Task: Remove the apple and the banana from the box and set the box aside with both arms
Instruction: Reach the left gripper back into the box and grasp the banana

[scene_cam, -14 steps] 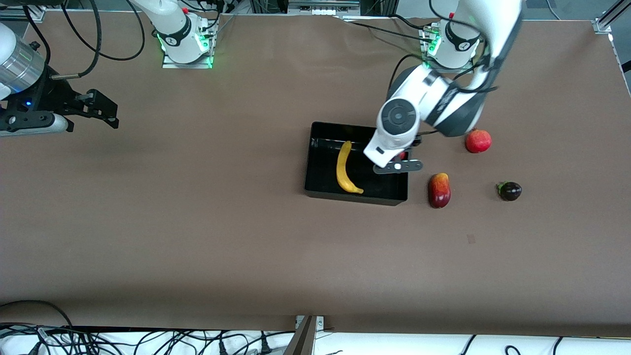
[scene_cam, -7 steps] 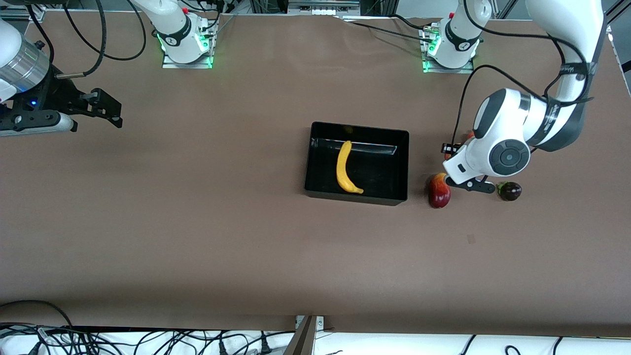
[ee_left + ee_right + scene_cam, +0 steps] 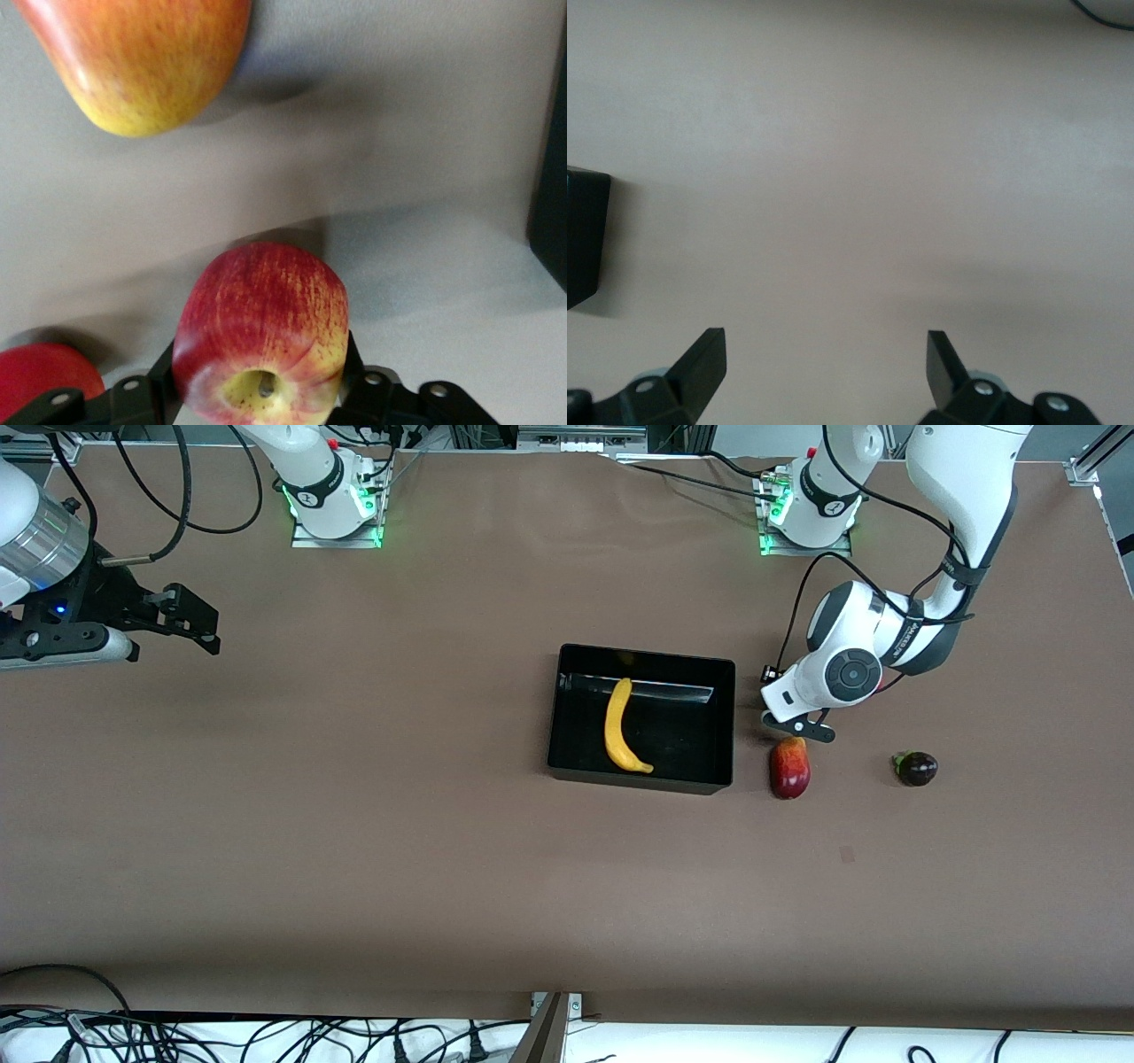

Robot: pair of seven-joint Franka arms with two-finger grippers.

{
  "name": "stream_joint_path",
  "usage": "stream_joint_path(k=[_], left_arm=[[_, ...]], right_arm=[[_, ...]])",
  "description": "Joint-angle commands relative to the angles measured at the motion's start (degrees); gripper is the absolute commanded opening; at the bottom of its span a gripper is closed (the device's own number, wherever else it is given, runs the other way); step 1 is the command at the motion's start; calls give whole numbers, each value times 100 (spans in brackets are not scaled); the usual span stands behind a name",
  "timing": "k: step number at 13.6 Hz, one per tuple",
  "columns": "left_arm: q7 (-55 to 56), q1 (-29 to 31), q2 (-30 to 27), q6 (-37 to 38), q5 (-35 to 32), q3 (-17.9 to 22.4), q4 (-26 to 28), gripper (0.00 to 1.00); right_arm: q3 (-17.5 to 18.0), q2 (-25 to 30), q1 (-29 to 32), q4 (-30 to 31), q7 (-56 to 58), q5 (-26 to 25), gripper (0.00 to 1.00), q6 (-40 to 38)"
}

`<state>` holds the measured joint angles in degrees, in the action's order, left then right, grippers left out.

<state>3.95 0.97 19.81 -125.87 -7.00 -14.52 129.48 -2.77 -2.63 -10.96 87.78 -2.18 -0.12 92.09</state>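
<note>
I can't read any text, label, brand or number from here. There is dark print on the left arm's (image 3: 921,642) grey forearm band, but I can't make out the letters. The bases' markings are just as illegible to me.

Banana (image 3: 619,728): long, curved, yellow, lying flat inside the box (image 3: 641,779), a black open-topped bin. Apple (image 3: 262,332): red-yellow, between the left pincer's open jaws on the tabletop (image 3: 399,824).
</note>
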Motion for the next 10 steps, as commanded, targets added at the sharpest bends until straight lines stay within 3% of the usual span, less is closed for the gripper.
stream_joint_path(k=[1, 5, 8, 10], left_arm=[[-34, 8, -328, 210, -74, 2, -27, 100], [54, -158, -470, 2362, 14, -112, -2026, 100], [893, -701, -112, 2524, 442, -165, -3118, 100], [2034, -1412, 651, 2498, 559, -147, -4058, 100]], right_arm=[[5, 52, -12, -15, -28, 82, 100, -51], [-4, 52, -12, -15, -28, 82, 100, -51], [-4, 52, -12, -15, -28, 82, 100, -60], [-4, 52, -12, -15, -20, 82, 100, -51]])
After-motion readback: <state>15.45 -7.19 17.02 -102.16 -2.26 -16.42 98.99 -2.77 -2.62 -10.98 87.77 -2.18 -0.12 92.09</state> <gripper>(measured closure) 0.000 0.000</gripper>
